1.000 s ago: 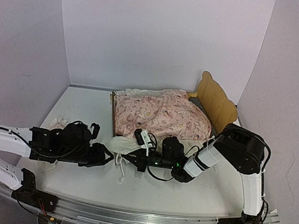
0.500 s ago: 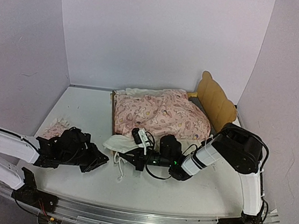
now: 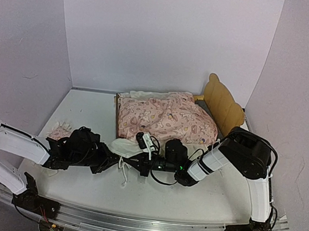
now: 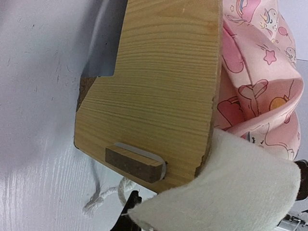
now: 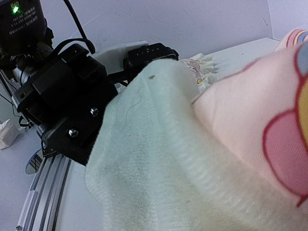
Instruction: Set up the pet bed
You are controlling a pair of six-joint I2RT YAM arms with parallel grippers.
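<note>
The pet bed [image 3: 221, 103] stands at the back right with its wavy headboard upright, and a pink patterned blanket [image 3: 165, 119] is heaped over it. The blanket's white fleece underside [image 3: 124, 146] spills past the footboard [image 4: 159, 86] toward the front. My right gripper [image 3: 129, 160] is shut on this white flap; in the right wrist view the cloth [image 5: 159, 159] hides its fingers. My left gripper [image 3: 110, 162] meets it from the left, jaws nearly closed on the flap's corner [image 4: 231, 192]. One dark fingertip [image 4: 126, 211] shows under the fleece.
A small pink ruffled pillow [image 3: 57, 132] lies on the table at the left, behind my left arm. A white cord [image 3: 123, 174] trails from the flap onto the table in front. Walls close in on the left, back and right.
My left arm has swung right to the white flap and its jaws have nearly closed on the corner. The right gripper has kept its hold in about the same place.
</note>
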